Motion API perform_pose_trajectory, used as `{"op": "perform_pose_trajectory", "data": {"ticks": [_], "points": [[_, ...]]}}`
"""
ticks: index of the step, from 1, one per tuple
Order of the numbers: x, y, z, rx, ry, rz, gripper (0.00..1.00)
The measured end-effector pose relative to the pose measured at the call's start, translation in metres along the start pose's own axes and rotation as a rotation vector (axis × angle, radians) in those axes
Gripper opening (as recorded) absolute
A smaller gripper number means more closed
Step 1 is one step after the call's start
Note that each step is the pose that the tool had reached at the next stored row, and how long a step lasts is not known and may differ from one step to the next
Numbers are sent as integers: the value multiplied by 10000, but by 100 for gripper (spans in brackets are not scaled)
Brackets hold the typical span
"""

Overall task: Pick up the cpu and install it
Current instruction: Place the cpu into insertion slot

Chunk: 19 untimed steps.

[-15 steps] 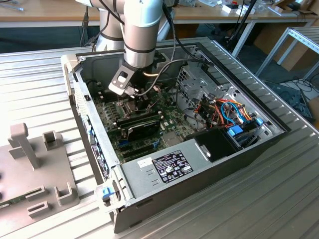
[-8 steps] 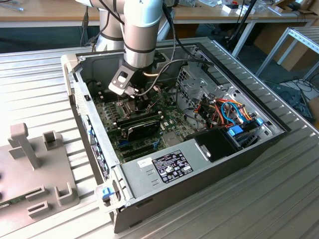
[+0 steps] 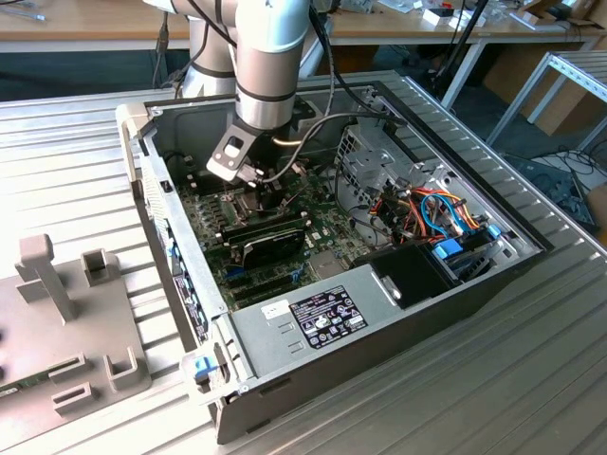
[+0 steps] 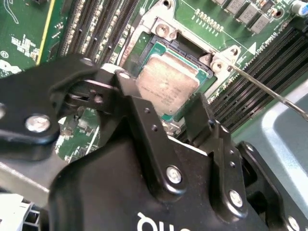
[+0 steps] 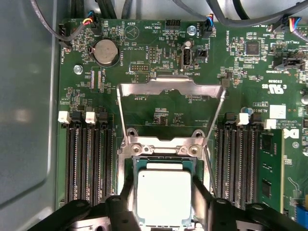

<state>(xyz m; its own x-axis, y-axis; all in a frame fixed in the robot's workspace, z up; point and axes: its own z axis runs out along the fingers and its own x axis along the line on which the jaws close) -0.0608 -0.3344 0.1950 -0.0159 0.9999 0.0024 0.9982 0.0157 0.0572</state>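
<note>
Seating appears in hand: the cpu (image 5: 164,197) is held clamped in the tool (image 5: 164,188) at the socket (image 4: 185,50), square, level alignment being called for before release.

The exterior view stands well off, high and slanted, taking in the whole open computer case (image 3: 360,365) on the ribbed surface (image 3: 531,379), with the arm (image 3: 270,57) reaching in. The first wrist view faces squarely down on the motherboard (image 5: 159,110) from close by. The second wrist view sits nearer, looking obliquely past the pincer (image 4: 161,96). Both wrist views share the cpu (image 5: 163,197) (image 4: 168,82) and the memory slots (image 5: 89,163) (image 4: 96,24).
</note>
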Motion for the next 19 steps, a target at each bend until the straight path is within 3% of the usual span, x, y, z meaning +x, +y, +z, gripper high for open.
{"op": "perform_pose_trajectory", "data": {"ticks": [1,2,6,14,19], "points": [[-3,-2,-5,13,-12,0,61],[-3,-3,-7,16,-17,0,68],[-3,-1,-27,16,-17,0,68],[10,9,-197,16,-25,-1,68],[10,9,-208,16,-26,-1,68]]}}
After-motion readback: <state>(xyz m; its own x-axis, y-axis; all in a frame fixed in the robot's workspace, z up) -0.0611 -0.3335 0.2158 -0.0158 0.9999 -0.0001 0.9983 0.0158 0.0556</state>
